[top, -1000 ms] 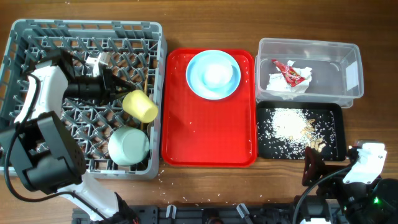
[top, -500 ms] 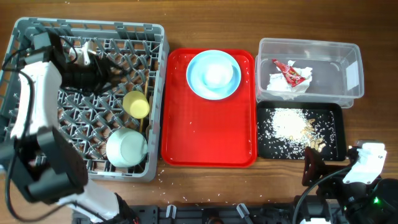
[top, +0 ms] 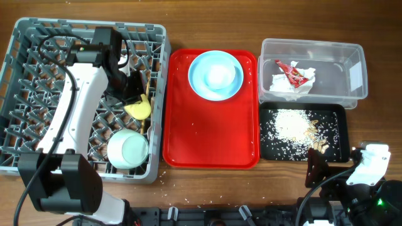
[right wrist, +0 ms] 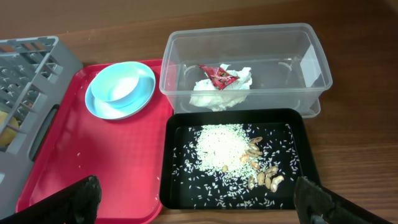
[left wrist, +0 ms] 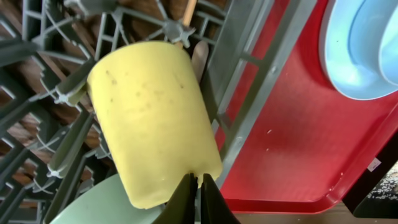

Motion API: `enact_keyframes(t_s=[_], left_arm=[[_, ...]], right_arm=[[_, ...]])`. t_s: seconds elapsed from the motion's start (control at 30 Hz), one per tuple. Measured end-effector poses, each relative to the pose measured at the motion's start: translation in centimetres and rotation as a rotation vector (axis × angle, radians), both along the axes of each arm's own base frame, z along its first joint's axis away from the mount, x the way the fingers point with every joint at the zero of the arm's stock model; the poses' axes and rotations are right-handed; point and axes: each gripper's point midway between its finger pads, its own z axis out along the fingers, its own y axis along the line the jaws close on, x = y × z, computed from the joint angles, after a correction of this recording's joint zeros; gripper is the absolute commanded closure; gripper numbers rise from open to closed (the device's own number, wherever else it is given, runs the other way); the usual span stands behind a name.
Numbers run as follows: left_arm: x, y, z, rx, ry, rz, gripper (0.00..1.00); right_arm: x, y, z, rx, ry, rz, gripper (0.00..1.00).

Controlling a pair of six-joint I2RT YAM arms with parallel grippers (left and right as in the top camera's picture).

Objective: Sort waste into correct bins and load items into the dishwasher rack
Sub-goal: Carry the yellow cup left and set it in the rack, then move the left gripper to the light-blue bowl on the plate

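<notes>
Wooden table [top: 207, 188] underneath everything, nothing fancy. Starting at the left gripper [left wrist: 199, 186]: its jaws are pinched right together with nothing between them, and the tips sit just over the near edge of the yellow cup [left wrist: 152, 118]. Honestly can't tell if they touch it. The cup lies on its side among the pegs of the grey rack [top: 38, 37], straight ahead of the fingers and snug against the rack wall. Just below and left of the tips in the wrist view you get a slice of the pale green bowl [left wrist: 93, 208], also in the rack and right next to the cup. Past the rack wall, off to this gripper's right, is the red tray [top: 207, 132], with the blue plate [top: 196, 78] up at its far end.

The right gripper [right wrist: 196, 182] sits high above the table, well apart from all that, with its fingers spread wide and holding nothing. Directly ahead of it is the black tray [right wrist: 305, 124] with a heap of rice [right wrist: 221, 146] in the middle, a few beige bits beside it and loose grains scattered about. Right behind that is the clear tub [right wrist: 314, 68], holding the crumpled napkin [right wrist: 208, 96] with the red wrapper [right wrist: 214, 74] on top.
</notes>
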Motion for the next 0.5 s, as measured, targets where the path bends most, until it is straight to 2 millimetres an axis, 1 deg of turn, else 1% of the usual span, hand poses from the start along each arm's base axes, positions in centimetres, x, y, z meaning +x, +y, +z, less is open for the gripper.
enact_keyframes(t_s=[0.07,0.13,0.17,0.2,0.23,0.3,0.33,0.4,0.43,0.47,0.5], left_arm=[[-0.1,-0.1,-0.2,-0.006,0.006,0.004,0.88],[0.2,-0.2,-0.1,-0.008,-0.016,0.005,0.87],[0.8,0.0,-0.2,0.007,-0.041,0.006,0.86],[0.9,0.3,-0.5,0.024,-0.045,0.008,0.84],[1.6,0.8,-0.9,0.053,-0.073,0.012,0.83],[2.6,1.3,-1.0,0.076,-0.112,0.019,0.82],[3.0,1.7,-0.8,0.086,-0.124,0.028,0.84],[3.5,2.3,0.2,0.089,-0.143,0.044,0.96],[3.6,2.1,1.3,0.069,-0.153,0.047,0.96],[2.9,1.6,2.2,0.044,-0.144,0.042,0.96],[1.0,1.3,2.8,0.03,-0.093,0.033,0.96]], right_arm=[[0.0,0.0,0.0,0.0,0.0,0.0,0.0],[0.0,0.0,0.0,0.0,0.0,0.0,0.0],[0.0,0.0,0.0,0.0,0.0,0.0,0.0],[0.0,0.0,0.0,0.0,0.0,0.0,0.0],[0.0,0.0,0.0,0.0,0.0,0.0,0.0],[0.0,0.0,0.0,0.0,0.0,0.0,0.0],[0.0,0.0,0.0,0.0,0.0,0.0,0.0],[0.0,0.0,0.0,0.0,0.0,0.0,0.0],[0.0,0.0,0.0,0.0,0.0,0.0,0.0],[0.0,0.0,0.0,0.0,-0.001,0.0,0.0],[0.0,0.0,0.0,0.0,-0.001,0.0,0.0]])
